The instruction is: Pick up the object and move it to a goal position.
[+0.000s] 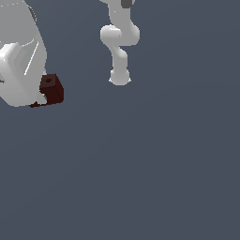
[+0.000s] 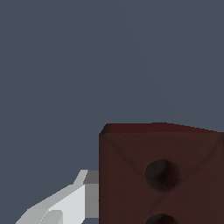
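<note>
The object (image 1: 52, 88), a small dark red-brown block with dark round holes, sits at the tip of my white gripper (image 1: 45, 95) at the exterior view's left, close to the camera. The gripper's body covers part of the block. In the wrist view the block (image 2: 131, 175) fills the lower part of the picture, with two holes showing on its face. One white finger (image 2: 74, 199) presses against its side, and the other finger is out of view. The gripper is shut on the block.
My arm's base and lower links (image 1: 120, 42) stand at the far middle of the exterior view. A plain grey-blue floor (image 1: 140, 164) spreads under everything. No goal marker shows.
</note>
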You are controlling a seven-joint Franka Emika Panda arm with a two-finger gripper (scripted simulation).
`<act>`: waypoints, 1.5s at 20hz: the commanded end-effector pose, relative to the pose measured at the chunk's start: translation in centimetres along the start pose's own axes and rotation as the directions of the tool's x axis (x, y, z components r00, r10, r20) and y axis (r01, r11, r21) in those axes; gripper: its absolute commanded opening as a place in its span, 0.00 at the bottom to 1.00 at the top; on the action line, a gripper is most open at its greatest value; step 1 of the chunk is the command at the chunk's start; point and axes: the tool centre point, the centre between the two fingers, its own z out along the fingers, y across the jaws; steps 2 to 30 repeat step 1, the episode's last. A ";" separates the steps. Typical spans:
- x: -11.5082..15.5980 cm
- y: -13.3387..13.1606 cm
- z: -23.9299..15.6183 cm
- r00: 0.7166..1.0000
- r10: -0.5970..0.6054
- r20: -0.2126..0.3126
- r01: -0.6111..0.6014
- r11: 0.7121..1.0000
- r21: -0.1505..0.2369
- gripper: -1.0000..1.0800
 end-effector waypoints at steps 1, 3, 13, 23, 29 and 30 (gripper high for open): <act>0.0 0.0 -0.2 1.000 0.000 -0.001 0.000 1.000 0.002 0.00; 0.0 0.0 -0.2 1.000 0.000 -0.001 0.000 1.000 0.002 0.00; 0.0 0.0 -0.2 1.000 0.000 -0.001 0.000 1.000 0.002 0.00; 0.0 0.0 -0.2 1.000 0.000 -0.001 0.000 1.000 0.002 0.00; 0.0 0.0 -0.2 1.000 0.000 -0.001 0.000 1.000 0.002 0.00; 0.0 0.0 -0.2 1.000 0.000 -0.001 0.000 1.000 0.002 0.00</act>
